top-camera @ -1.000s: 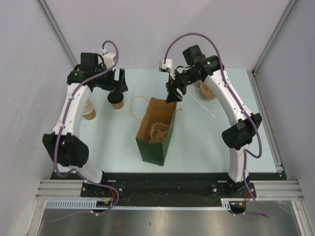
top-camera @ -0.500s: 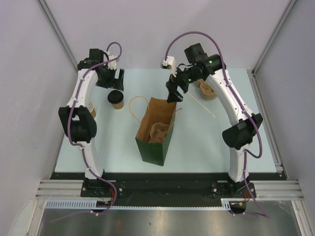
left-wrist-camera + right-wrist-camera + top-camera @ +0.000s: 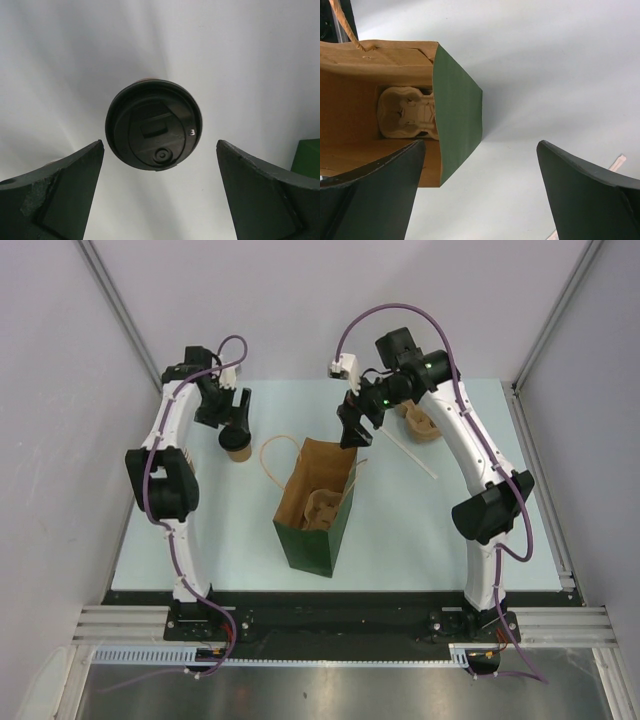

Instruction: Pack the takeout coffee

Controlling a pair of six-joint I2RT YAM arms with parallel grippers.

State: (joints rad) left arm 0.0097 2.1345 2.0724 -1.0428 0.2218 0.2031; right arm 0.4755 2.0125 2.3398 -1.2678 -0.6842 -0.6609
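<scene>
The takeout coffee [image 3: 236, 443] is a short brown paper cup with a round black lid [image 3: 154, 125], standing on the table at the far left. My left gripper [image 3: 234, 416] hangs open just above it. In the left wrist view the lid sits ahead of my left gripper [image 3: 159, 145], clear of both fingers [image 3: 55, 200]. The paper bag [image 3: 315, 505], green outside and brown inside, stands open mid-table with a pulp cup carrier [image 3: 407, 112] at its bottom. My right gripper [image 3: 351, 430] hovers open over the bag's far rim [image 3: 457, 125], with nothing between its fingers [image 3: 590, 195].
A wrapped straw [image 3: 408, 452] lies on the table right of the bag. A brown pulp item [image 3: 421, 424] sits at the far right, behind the right arm. The bag's paper handle [image 3: 272, 455] loops out to the left, toward the cup. Grey walls close in both sides.
My right gripper's jaws have spread wider above the bag's far rim. The left arm's elbow has come down and forward, while its gripper stays open over the cup.
</scene>
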